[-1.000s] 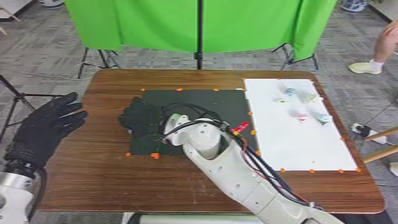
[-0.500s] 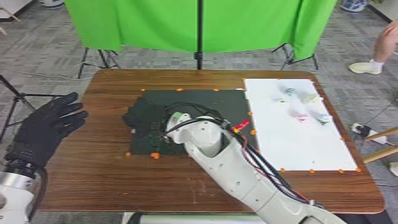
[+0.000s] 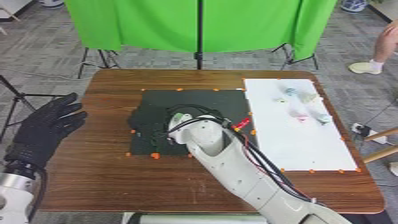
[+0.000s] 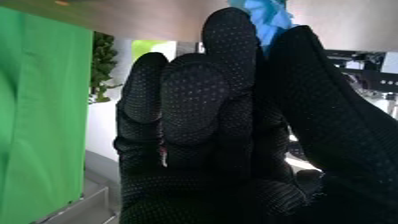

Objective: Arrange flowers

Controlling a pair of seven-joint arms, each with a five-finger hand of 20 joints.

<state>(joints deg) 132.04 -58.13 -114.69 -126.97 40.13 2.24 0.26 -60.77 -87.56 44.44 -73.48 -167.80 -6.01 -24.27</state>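
My right hand point(image 3: 147, 121) is over the left part of the black mat point(image 3: 204, 95), its dark glove hard to tell from the mat. In the right wrist view, my right hand point(image 4: 195, 100) pinches a blue flower point(image 4: 268, 19) between thumb and forefinger tip; its other fingers are curled, and the flower's lower part is hidden behind them. Over the table's left edge my left hand point(image 3: 51, 120) is held open and empty. Several small flowers lie on the white board, among them a pink flower point(image 3: 302, 118) and a pale blue flower point(image 3: 290, 92).
The white board point(image 3: 306, 150) covers the right side of the brown table point(image 3: 115, 185). Orange markers line the board and mat. A green curtain point(image 3: 151, 25) on stands rises behind the table's far edge. My right forearm crosses the table's near right part.
My right hand and forearm have shifted slightly to the right over the mat. My left hand and the flowers on the board have not moved.
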